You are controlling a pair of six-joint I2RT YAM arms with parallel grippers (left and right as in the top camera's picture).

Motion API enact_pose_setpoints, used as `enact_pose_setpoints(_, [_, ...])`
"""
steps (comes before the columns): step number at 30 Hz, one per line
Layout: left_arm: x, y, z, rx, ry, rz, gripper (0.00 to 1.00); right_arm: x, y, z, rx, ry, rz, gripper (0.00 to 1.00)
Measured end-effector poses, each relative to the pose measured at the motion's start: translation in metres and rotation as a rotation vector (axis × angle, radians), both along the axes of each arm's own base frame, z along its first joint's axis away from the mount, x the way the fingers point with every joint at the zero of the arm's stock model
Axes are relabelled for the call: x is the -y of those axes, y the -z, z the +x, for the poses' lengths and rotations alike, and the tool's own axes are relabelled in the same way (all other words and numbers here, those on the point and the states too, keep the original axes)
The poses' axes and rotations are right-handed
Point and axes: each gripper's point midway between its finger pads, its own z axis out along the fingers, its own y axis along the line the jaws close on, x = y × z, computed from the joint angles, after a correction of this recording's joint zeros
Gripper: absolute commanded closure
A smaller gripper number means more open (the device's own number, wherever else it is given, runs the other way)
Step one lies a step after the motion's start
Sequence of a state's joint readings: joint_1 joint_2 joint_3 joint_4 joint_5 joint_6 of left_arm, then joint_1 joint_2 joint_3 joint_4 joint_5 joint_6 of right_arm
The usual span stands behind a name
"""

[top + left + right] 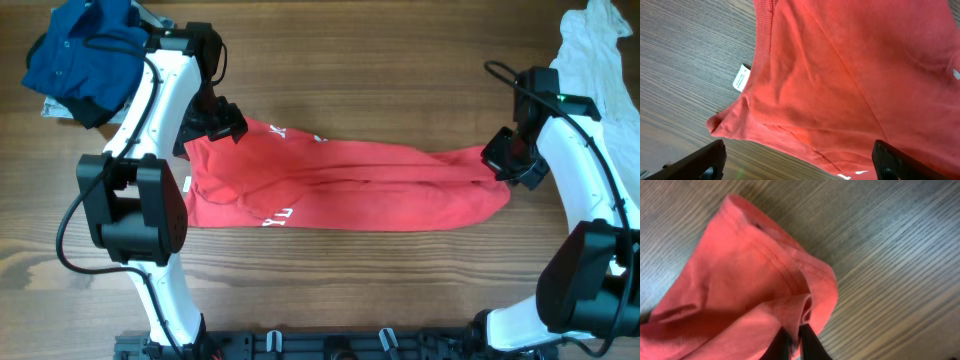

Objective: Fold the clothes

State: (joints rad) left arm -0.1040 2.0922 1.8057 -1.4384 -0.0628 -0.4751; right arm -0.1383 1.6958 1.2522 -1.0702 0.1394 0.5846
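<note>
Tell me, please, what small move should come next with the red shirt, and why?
Probably the left gripper should move down and close on the shirt's left end: the red T-shirt lies as a long strip, and the left gripper hangs open above it.

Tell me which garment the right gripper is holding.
The red T-shirt, laid out centrally, hem in the right gripper; blue shirt and white garment lie bunched at the corners.

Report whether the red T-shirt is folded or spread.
Partly folded: the red T-shirt lies as a long, narrow band, layers doubled over, not yet compact.
</note>
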Motion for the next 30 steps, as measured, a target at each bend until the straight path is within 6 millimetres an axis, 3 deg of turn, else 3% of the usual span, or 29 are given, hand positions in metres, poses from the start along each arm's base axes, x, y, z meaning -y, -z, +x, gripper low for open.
enact_pose_setpoints(6, [0.000,0.000,0.000,0.001,0.000,0.000,0.07,-0.010,0.001,0.006,0.018,-0.092,0.062,0.11])
enact_pose_setpoints(9, [0.005,0.002,0.011,0.042,0.007,-0.027,0.14,-0.022,0.001,0.016,0.061,-0.125,0.127,0.13])
enact_pose_setpoints(10, [0.013,0.003,0.018,0.071,0.027,-0.076,0.17,-0.031,-0.001,0.025,0.102,-0.178,0.176,0.19])
enact_pose_setpoints(11, [0.022,0.003,0.022,0.087,0.057,-0.123,0.28,-0.038,-0.002,0.031,0.131,-0.215,0.211,0.36])
enact_pose_setpoints(12, [0.033,0.003,0.024,0.096,0.090,-0.164,0.51,-0.043,-0.003,0.033,0.143,-0.238,0.240,0.60])
enact_pose_setpoints(14, [0.052,0.002,0.022,0.092,0.148,-0.215,0.93,-0.050,-0.004,0.034,0.152,-0.272,0.272,0.90])
enact_pose_setpoints(15, [0.059,0.002,0.020,0.090,0.167,-0.229,0.96,-0.051,-0.004,0.034,0.154,-0.276,0.279,0.95])
enact_pose_setpoints(19, [0.087,0.019,0.012,0.040,0.239,-0.258,0.96,-0.056,0.006,0.031,0.156,-0.287,0.303,0.96])
enact_pose_setpoints(24, [0.091,0.081,-0.015,-0.073,0.220,-0.253,0.96,-0.066,0.039,0.012,0.130,-0.287,0.358,0.96])
enact_pose_setpoints(28, [0.086,0.090,-0.025,-0.088,0.170,-0.288,0.96,-0.067,0.059,0.011,0.171,-0.287,0.355,0.96])
enact_pose_setpoints(30, [0.084,0.091,-0.026,-0.070,0.143,-0.321,0.96,-0.067,0.071,0.000,0.141,-0.241,0.353,0.96])
